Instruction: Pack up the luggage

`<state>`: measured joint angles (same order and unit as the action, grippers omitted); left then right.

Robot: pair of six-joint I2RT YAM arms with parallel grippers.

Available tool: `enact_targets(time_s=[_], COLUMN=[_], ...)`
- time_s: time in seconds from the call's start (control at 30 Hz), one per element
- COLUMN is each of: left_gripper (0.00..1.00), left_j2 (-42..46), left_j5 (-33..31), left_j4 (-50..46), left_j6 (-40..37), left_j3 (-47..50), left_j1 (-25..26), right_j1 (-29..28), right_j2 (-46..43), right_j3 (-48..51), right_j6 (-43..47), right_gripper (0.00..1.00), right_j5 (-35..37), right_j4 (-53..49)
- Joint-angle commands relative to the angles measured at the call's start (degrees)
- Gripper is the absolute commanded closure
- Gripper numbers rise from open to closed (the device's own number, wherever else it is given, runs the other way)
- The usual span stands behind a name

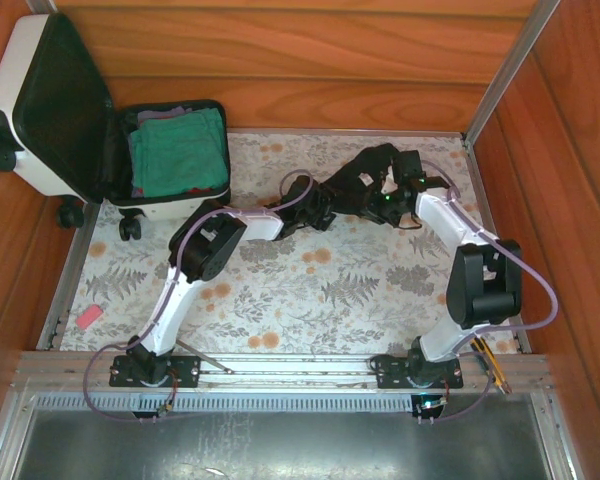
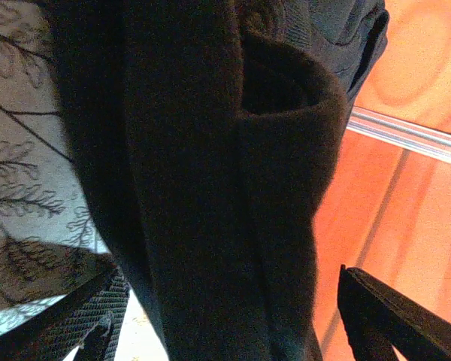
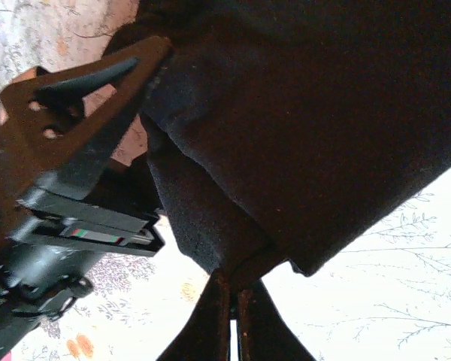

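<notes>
While the small white hard-shell suitcase (image 1: 40, 170) lies open at the far left corner of the floral-patterned table cover (image 1: 310, 280), a folded green cloth (image 1: 178, 150) fills its lower half. Well to the right of the suitcase, both arms meet at a thick black cloth (image 1: 365, 175). The right gripper (image 3: 229, 293), farther from the suitcase, is pinched tight on the cloth's edge. The left gripper (image 2: 229, 274), on the suitcase side, stands wide apart with the cloth hanging between its fingers (image 2: 391, 316), this one not yet shut on the fabric.
</notes>
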<state>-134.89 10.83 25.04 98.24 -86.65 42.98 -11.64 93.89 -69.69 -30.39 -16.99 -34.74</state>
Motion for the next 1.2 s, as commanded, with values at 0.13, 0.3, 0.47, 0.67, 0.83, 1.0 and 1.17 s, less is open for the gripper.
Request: enact_targets(time_s=[0.13,0.3,0.47,0.67,0.83,1.0,1.17], left_gripper=[0.31,0.59,0.9,1.0,1.0,1.0,1.0], left_j2=[-6.1,-7.3,-7.7,-2.7,3.6,4.7,3.9], left_j5=[-1.2,-1.5,-1.6,-2.5,-6.2,-3.7,5.5], left_j4=[-6.1,-6.1,-7.4,-12.3,-36.1,-50.1,-63.7], left_j6=[3.0,2.9,-1.3,-10.5,-28.2,-45.6,-59.1], left_j3=[-1.8,-4.0,-5.6,-3.8,-12.9,-23.6,-30.4], left_j1=[0.7,0.6,-0.2,-2.1,-2.7,-4.1,-8.7], right_j1=[-0.4,-0.5,0.0,5.4,10.7,12.2,12.3], right_j2=[-2.2,-3.6,-7.4,-12.7,-15.0,-14.7,-14.4], right_j3=[-1.1,-0.2,-0.4,-2.2,-1.3,-1.0,0.7], right_j6=[0.6,0.5,2.5,5.3,6.5,7.7,7.9], right_gripper=[1.0,1.0,0.64,0.39,0.39,0.39,0.39], right_j5=[-2.4,-5.8,-11.5,-8.3,-6.7,-6.1,-6.6], right_j4=[-1.7,-0.8,0.5,-3.2,-3.2,-3.4,-2.1])
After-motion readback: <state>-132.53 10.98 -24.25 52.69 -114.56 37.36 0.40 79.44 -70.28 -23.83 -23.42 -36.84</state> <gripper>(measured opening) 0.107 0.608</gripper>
